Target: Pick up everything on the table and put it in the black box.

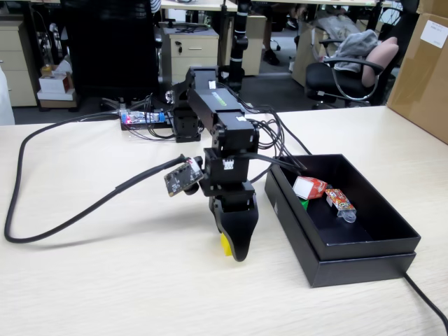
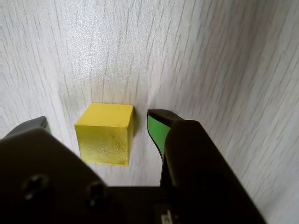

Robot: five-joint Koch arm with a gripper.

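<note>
The claw [image 2: 100, 128] stands nose-down on the counter [image 1: 105, 280], jaws parted and straddling the yellow cube [image 2: 105, 134], which rests between them, not yet gripped. The black box [image 1: 364, 241] sits just beside the claw, already holding the red carton [image 1: 310, 187].

A yellow cube [image 2: 106, 134] sits on the pale beige wood-grain worktop [image 2: 210, 60], the black pincer [image 2: 98, 128] has green pads, and the matte black box [image 1: 350, 255] holds a red-and-white carton [image 1: 310, 187].
</note>
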